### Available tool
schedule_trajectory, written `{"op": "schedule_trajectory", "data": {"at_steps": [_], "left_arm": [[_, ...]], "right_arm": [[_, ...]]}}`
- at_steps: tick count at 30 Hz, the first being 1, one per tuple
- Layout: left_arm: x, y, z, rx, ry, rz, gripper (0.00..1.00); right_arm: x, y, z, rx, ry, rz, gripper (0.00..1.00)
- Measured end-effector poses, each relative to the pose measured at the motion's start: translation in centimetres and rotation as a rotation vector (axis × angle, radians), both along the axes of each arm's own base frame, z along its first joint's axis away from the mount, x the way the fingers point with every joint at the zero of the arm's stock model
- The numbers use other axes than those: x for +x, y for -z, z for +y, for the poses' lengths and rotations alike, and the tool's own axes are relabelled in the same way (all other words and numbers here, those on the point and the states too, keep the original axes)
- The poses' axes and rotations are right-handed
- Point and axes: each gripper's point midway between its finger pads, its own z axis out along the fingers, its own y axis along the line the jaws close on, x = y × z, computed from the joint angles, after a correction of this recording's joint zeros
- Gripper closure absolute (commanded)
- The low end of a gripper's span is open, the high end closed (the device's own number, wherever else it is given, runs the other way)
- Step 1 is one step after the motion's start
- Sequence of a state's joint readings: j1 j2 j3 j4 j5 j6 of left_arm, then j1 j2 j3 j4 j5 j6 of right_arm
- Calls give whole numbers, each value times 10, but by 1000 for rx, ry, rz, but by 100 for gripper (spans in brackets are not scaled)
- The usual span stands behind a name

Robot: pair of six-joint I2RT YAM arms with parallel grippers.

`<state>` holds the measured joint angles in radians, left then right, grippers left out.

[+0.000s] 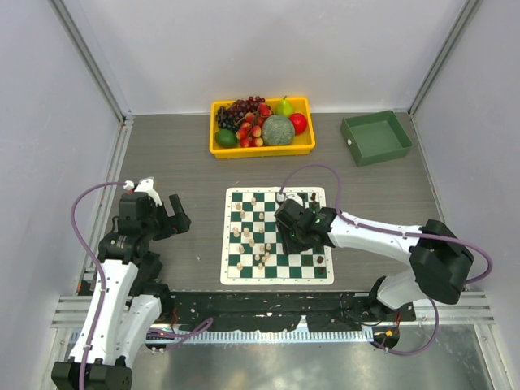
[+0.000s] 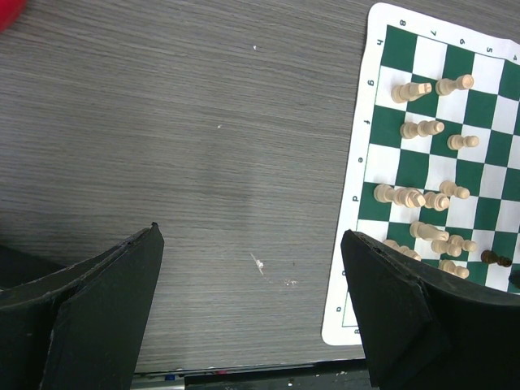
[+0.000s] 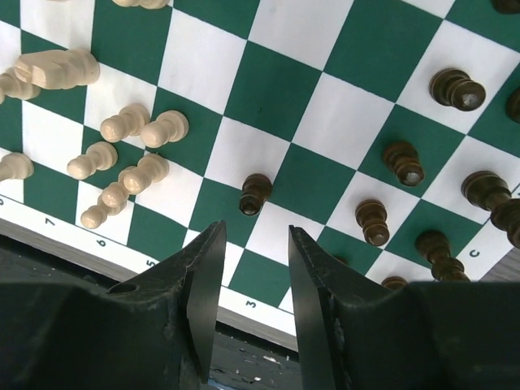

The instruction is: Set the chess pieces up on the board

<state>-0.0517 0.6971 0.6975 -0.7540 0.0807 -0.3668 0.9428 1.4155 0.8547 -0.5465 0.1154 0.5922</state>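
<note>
The green and white board (image 1: pixel 277 275) lies on the table's middle. Several cream pieces (image 1: pixel 248 237) stand on its left half, and several dark brown pieces (image 1: pixel 320 263) on its right side. My right gripper (image 1: pixel 294 231) hovers over the board's middle, open and empty. In the right wrist view the gripper (image 3: pixel 256 240) has a dark pawn (image 3: pixel 254 194) just beyond its fingertips; more dark pieces (image 3: pixel 404 162) stand to the right and cream ones (image 3: pixel 130 122) to the left. My left gripper (image 1: pixel 173 216) is open and empty over bare table left of the board (image 2: pixel 370 154).
A yellow tray (image 1: pixel 262 149) of fruit stands at the back middle. A green bin (image 1: pixel 376 137) stands at the back right. The table's near edge and a metal rail lie just in front of the board.
</note>
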Motion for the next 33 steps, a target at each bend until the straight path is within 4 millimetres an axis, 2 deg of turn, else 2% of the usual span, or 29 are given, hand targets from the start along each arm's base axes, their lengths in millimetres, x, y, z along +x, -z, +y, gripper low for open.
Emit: {"op": "schedule_trajectory", "data": {"at_steps": [5, 8, 17, 22, 28, 31, 33], "left_arm": [[0, 0, 0, 0, 0, 1, 0], [0, 0, 0, 0, 0, 1, 0], [0, 0, 0, 0, 0, 0, 0], [0, 0, 0, 0, 0, 0, 0], [0, 0, 0, 0, 0, 0, 0], [0, 0, 0, 0, -1, 0, 0], [0, 0, 0, 0, -1, 0, 1]], "right_arm": [[-1, 9, 1, -30, -27, 16, 57], [1, 12, 3, -41, -37, 19, 60], [4, 15, 9, -45, -53, 21, 79], [4, 15, 9, -45, -55, 20, 80], [4, 15, 9, -47, -59, 19, 69], [5, 15, 9, -47, -60, 18, 69], [5, 15, 9, -46, -60, 16, 74]]}}
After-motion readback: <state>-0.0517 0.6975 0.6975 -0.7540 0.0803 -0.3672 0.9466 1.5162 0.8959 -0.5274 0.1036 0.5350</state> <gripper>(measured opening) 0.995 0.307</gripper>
